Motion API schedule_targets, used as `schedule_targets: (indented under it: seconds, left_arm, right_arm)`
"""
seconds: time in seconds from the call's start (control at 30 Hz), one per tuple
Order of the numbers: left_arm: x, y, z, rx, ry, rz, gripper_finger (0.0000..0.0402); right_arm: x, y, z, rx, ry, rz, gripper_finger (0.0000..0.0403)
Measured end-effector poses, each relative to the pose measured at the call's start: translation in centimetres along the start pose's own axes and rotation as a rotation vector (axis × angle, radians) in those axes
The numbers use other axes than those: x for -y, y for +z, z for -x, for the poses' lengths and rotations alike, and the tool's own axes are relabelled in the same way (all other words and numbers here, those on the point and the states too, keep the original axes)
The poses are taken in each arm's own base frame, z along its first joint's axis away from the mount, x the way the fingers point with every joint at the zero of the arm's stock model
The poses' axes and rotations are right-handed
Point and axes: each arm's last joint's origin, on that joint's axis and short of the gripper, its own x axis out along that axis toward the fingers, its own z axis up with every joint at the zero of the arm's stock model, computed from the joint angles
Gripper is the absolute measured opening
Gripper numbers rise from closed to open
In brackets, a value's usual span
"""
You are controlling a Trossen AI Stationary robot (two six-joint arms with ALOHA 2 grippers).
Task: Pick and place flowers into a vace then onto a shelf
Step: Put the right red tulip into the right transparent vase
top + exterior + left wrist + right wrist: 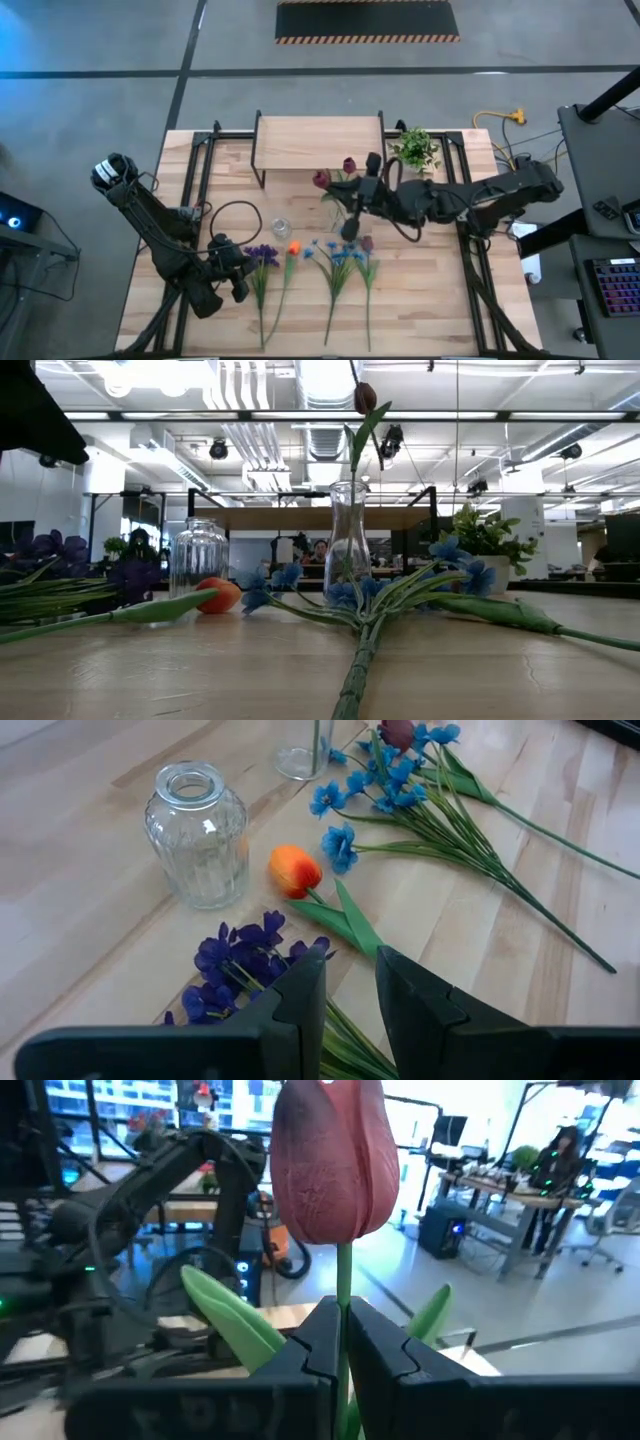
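My right gripper (350, 220) is high above a tall clear vase (347, 545) and is shut on a dark red tulip (330, 1160). Another tulip (365, 398) stands with its stem in that vase. My left gripper (350, 985) is nearly shut, low over the stems of the purple cluster (240, 960) and the orange bud (295, 870). Blue blooms (335, 258) and a further tulip (367, 243) lie flat on the table. A squat ribbed glass jar (198, 835) stands beside the orange bud. The shelf (318, 142) stands at the far edge. My right gripper pinches the tulip's green stem (344, 1285) between its two fingers, a little below the bloom. The bloom stands above the fingers with a leaf (235, 1320) beside it. The stem below the fingers is hidden by the gripper, so I cannot tell where its lower end is.
A leafy potted plant (415, 150) stands right of the shelf. Black rails (200, 190) run along the table's left and right sides. A black cable loop (235, 215) lies near the left arm. Bare wood shows at the table's near edge (420, 320).
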Motion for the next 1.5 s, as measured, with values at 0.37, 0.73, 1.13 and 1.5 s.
schedule_targets:
  seconds: [0.37, 0.73, 1.13, 1.5]
  left_arm:
    - [0.0, 0.0, 0.0, 0.010, 0.002, 0.000, 0.0074]
    - [-0.1, -0.1, -0.1, 0.013, 0.006, -0.007, 0.0074]
    - [-0.1, -0.1, -0.1, 0.013, 0.007, -0.009, 0.0074]
    - [-0.2, -0.1, -0.1, 0.013, 0.008, -0.011, 0.0074]
  right_arm:
    - [1.0, -0.2, -2.0, 0.051, -0.055, -0.002, 0.0008]
    - [1.2, -2.2, -3.1, 0.015, -0.073, 0.023, 0.0008]
    - [1.4, -2.3, -2.9, 0.043, -0.076, 0.000, 0.0008]
    - [1.3, -2.7, -2.9, 0.029, -0.075, 0.004, 0.0008]
